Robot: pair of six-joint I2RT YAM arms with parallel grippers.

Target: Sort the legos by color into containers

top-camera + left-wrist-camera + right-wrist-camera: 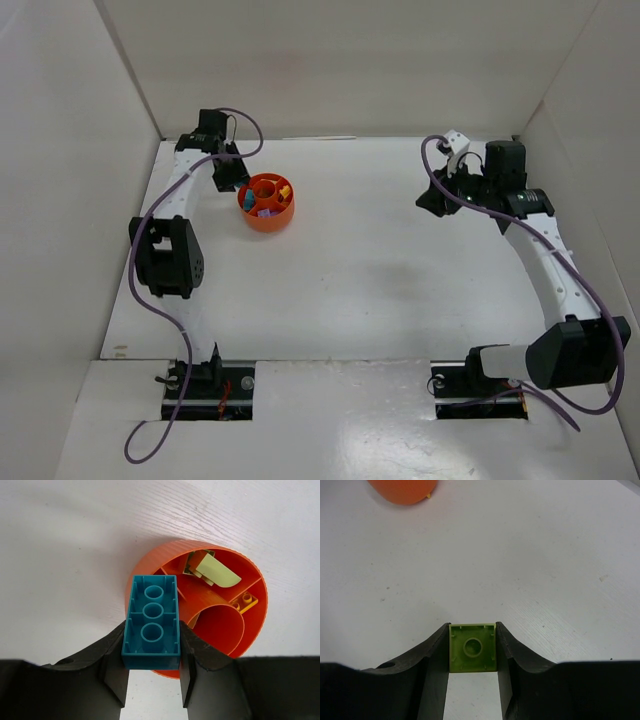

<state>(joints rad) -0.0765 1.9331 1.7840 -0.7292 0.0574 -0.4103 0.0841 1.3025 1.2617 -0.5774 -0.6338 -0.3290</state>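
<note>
My left gripper (152,636) is shut on a cyan lego (151,620), underside toward the camera, held just over the far-left rim of the orange-red dish (200,545). Inside the dish's containers lie a pale yellow curved lego (217,572) and a yellow lego (246,600), around a round hub (220,625). From above, the left gripper (230,172) sits at the dish's (266,226) far-left edge. My right gripper (472,647) is shut on a lime green square lego (472,649) above bare table. It hangs at the far right (432,200), well apart from the dish.
White walls enclose the table on the left, back and right. The dish's edge (402,490) shows at the top left of the right wrist view. Both arm bases stand at the near edge, with purple cables looping beside them.
</note>
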